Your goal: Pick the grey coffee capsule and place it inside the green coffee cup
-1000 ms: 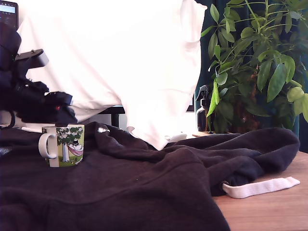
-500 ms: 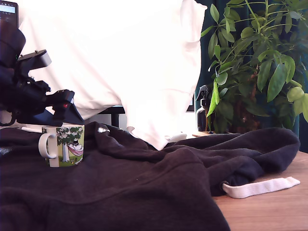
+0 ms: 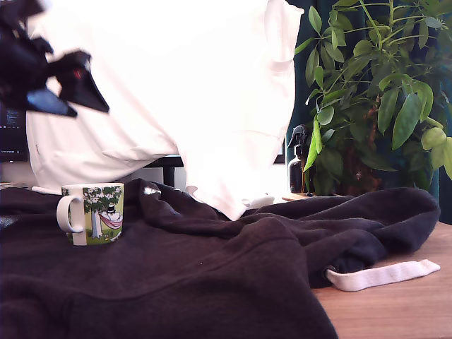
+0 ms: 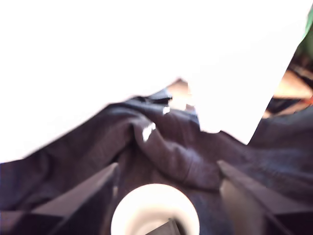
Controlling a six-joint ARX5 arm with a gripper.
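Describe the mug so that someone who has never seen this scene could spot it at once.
A dark crumpled fabric garment covers most of the wooden table. Near its far edge on the exterior view's left stands a short ceramic mug with a white handle and a green cartoon tree print, upright. It is the only colourful, hard-sided thing on the dark cloth; the spray bottle and leafy plant stand far to the right.

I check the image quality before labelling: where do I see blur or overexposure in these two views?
Exterior view: the gripper is smeared by motion blur, while the green coffee cup is sharp. Wrist view: soft overall, the white cloth burnt out to plain white, the cup's rim glaring.
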